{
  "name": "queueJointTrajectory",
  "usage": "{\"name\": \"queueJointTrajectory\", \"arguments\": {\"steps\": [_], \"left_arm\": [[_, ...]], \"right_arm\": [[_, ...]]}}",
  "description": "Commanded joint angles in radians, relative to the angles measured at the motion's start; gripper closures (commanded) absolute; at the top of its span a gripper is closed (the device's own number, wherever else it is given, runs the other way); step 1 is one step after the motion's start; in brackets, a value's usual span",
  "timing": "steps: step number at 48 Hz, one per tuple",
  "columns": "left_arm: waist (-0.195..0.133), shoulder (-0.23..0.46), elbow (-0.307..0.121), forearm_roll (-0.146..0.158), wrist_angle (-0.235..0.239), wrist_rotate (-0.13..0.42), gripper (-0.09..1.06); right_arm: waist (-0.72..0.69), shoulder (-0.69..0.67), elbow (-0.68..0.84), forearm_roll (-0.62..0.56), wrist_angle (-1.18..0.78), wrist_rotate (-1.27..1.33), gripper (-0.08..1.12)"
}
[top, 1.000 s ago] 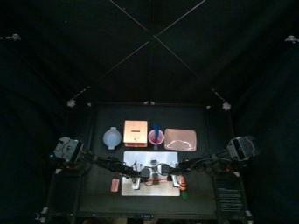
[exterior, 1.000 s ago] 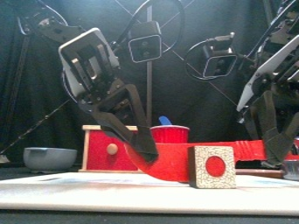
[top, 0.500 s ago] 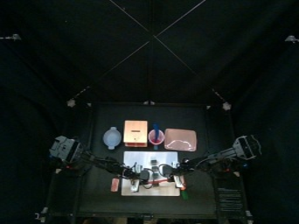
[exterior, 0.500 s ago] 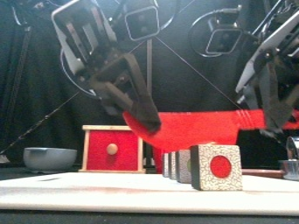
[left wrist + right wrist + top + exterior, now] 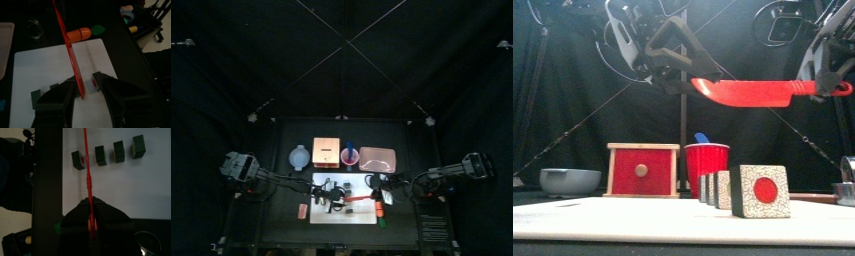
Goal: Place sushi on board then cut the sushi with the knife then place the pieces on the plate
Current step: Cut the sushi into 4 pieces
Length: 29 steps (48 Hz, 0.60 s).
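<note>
Front view: the red knife hangs level, high above the table, with the right gripper at its handle end and the left gripper at its tip end. From the right wrist, the right gripper is clamped tight on the handle, and the blade runs straight out from it over the row of food. From the left wrist, the jaws of the left gripper stand apart with the blade's end between them, closer to one jaw; whether that jaw touches the blade I cannot tell.

Below the knife, the sushi pieces stand on the white board, four dark green blocks in a row with small gaps between them (the nearest shows a red centre in a speckled face). The pink tray lies at the back right, apart from the board and bare.

Behind the board stand the red cup with the blue knife in it, the wooden box beside it, and the blue-grey bowl further left. An orange toy and a green toy lie just off the board's edge.
</note>
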Motion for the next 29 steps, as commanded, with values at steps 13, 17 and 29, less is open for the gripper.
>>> {"name": "queueJointTrajectory", "arguments": {"steps": [13,17,29], "left_arm": [[0.035,-0.063,0.015,0.04,-0.054,-0.005,0.18],[0.04,-0.061,0.031,0.04,-0.078,-0.005,0.18],[0.063,-0.061,0.055,0.032,-0.141,-0.006,0.18]], "right_arm": [[-0.083,-0.225,0.124,0.115,0.152,0.005,0.78],[-0.103,-0.25,0.155,0.144,0.215,0.006,0.78],[-0.183,-0.264,0.198,0.058,0.345,0.147,0.78]]}}
